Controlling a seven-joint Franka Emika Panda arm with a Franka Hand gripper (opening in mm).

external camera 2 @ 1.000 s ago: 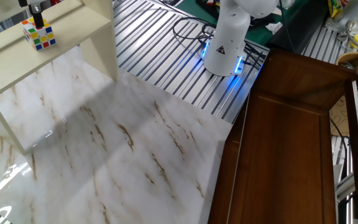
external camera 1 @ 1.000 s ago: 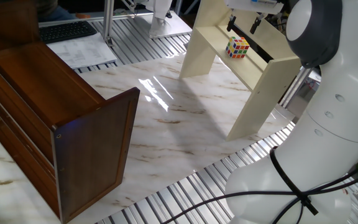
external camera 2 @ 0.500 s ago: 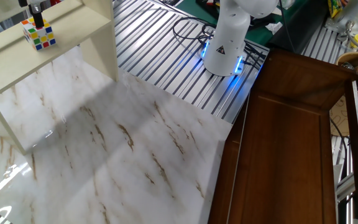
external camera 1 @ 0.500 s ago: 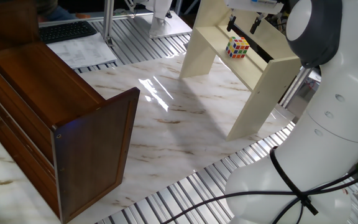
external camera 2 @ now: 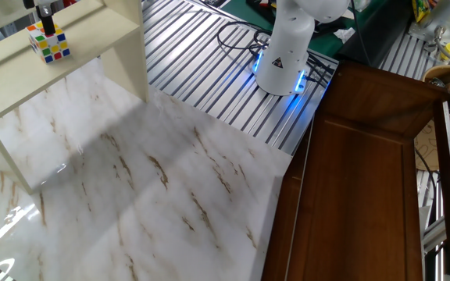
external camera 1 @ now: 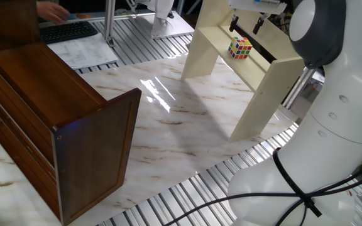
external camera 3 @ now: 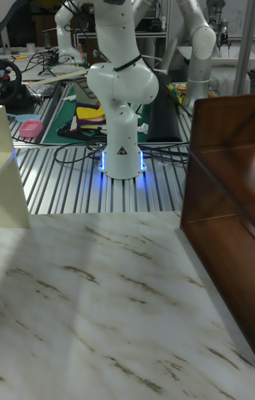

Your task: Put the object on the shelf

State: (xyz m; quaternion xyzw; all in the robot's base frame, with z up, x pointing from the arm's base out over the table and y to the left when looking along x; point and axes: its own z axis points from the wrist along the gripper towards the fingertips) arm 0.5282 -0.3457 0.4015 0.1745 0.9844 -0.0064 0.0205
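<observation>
The small multicoloured grid-faced cube (external camera 1: 240,48) sits on the lower board of the cream painted wooden shelf unit (external camera 1: 275,72), towards the middle of that board. Just above it hangs the robot's black two-finger gripper (external camera 1: 245,25), its jaws spread apart, one dark finger (external camera 1: 234,26) above the cube's left side and the other above its right; they hold nothing. In the other fixed view the cube (external camera 2: 48,44) rests on the same pale board with a dark finger (external camera 2: 47,19) reaching down to its top; whether they touch cannot be told. The shelf stands on the white marble-patterned surface (external camera 1: 187,125), well apart from the large dark brown wooden cabinet (external camera 1: 55,119) at that surface's opposite end
</observation>
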